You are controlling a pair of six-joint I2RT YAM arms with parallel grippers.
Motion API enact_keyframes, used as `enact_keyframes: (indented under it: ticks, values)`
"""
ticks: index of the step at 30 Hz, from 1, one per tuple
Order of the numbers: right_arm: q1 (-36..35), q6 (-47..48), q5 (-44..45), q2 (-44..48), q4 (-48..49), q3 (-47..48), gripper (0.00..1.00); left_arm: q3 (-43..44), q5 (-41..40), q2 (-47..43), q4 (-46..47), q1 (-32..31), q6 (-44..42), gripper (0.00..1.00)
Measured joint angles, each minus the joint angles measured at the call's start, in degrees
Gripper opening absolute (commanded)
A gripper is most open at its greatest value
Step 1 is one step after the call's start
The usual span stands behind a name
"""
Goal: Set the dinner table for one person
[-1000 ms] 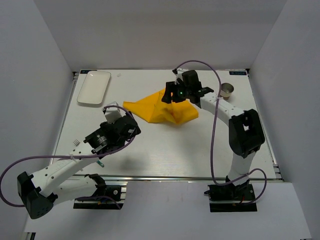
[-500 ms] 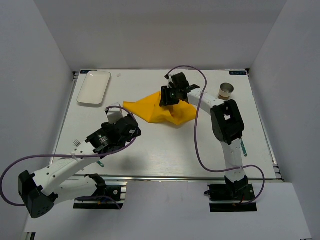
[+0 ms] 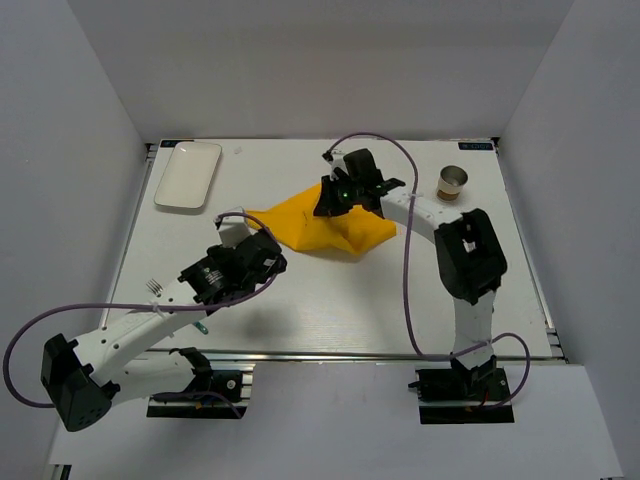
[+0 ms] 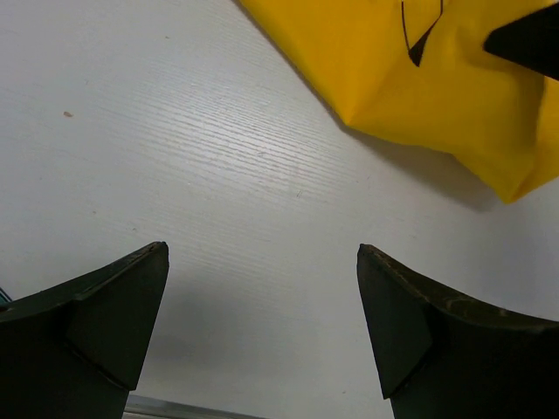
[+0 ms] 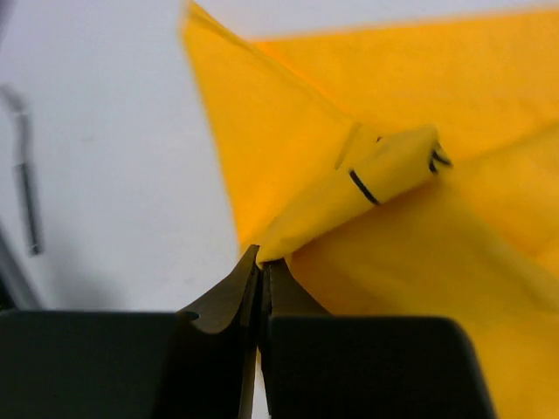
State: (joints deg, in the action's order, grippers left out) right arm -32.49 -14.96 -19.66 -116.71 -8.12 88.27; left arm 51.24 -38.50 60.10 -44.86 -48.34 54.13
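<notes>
The dinner table [image 3: 350, 300] is a wide white top. A crumpled yellow cloth mat [image 3: 345, 230] lies at its middle back. My right gripper [image 3: 325, 205] is at the mat's upper left part. In the right wrist view the gripper [image 5: 262, 262] is shut on a raised fold of the mat [image 5: 437, 262], which carries black printed lines. My left gripper [image 3: 268, 256] hovers just left of the mat's near corner. Its jaws [image 4: 262, 253] stand wide open over bare table [image 4: 218, 157], with nothing between them. The mat's edge [image 4: 437, 78] is ahead to the right.
A small white plate [image 3: 188, 174] sits at the back left corner. A metal cup [image 3: 453, 183] stands at the back right. A fork [image 3: 155, 286] and a teal-handled utensil [image 3: 201, 326] lie by the left arm near the front rail.
The right gripper has closed on a fold of the yellow mat after settling at its upper left part. The left arm has dipped slightly, still open.
</notes>
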Motion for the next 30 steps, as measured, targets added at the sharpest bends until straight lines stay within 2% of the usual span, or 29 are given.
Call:
enact_keyframes:
  ticks: [9, 10, 11, 12, 13, 14, 15, 16, 19, 22, 26, 28, 30]
  values:
    - [-4.5, 7.3, -21.1, 20.4, 10.7, -16.0, 0.0, 1.2, -6.1, 1.0, -11.6, 0.0, 17.2, 0.98]
    - [-5.7, 7.9, -21.7, 22.0, 13.2, -19.6, 0.08, 0.7, -6.6, 0.3, -11.9, 0.0, 18.9, 0.98]
    - [-6.9, 7.8, -22.0, 23.7, 14.5, -24.0, 0.1, -0.2, -6.8, -0.6, -12.2, 0.0, 20.4, 0.98]
    - [-8.0, 7.7, -22.1, 25.5, 16.9, -29.3, 0.29, -1.3, -6.9, -1.7, -12.3, 0.0, 21.4, 0.98]
    - [-9.2, 6.8, -22.1, 27.6, 17.9, -35.5, 0.41, -2.7, -7.0, -3.0, -12.4, 0.0, 22.4, 0.98]
    - [-10.6, 5.7, -22.1, 29.7, 19.0, -42.4, 0.62, -4.4, -7.1, -4.7, -12.5, 0.0, 23.4, 0.98]
    - [-11.6, 4.0, -22.2, 31.4, 20.3, -47.8, 0.73, -5.4, -7.1, -5.6, -12.7, 0.0, 23.9, 0.98]
    - [-12.6, 2.7, -22.1, 33.6, 22.8, -53.7, 0.89, -6.4, -7.1, -6.6, -12.6, 0.0, 24.5, 0.98]
    - [-15.0, -2.2, -21.9, 42.7, 27.3, -68.5, 0.89, -7.8, -7.1, -8.3, -12.9, 0.0, 25.8, 0.98]
    - [-16.8, -6.2, -17.9, 53.4, 27.3, -74.7, 0.89, -8.4, -6.9, -9.2, -12.3, 0.0, 26.3, 0.98]
    - [-17.2, -11.7, -1.3, 63.9, 23.1, -72.9, 0.89, -9.4, -5.4, -7.6, -11.1, 0.0, 26.6, 0.98]
    - [-17.1, -14.3, 7.3, 63.2, 19.3, -69.5, 0.89, -9.4, -4.6, -4.5, -10.6, 0.0, 26.8, 0.98]
    - [-16.9, -16.7, 15.8, 58.8, 16.3, -64.8, 0.89, -9.3, -3.5, -0.2, -10.1, 0.0, 26.9, 0.98]
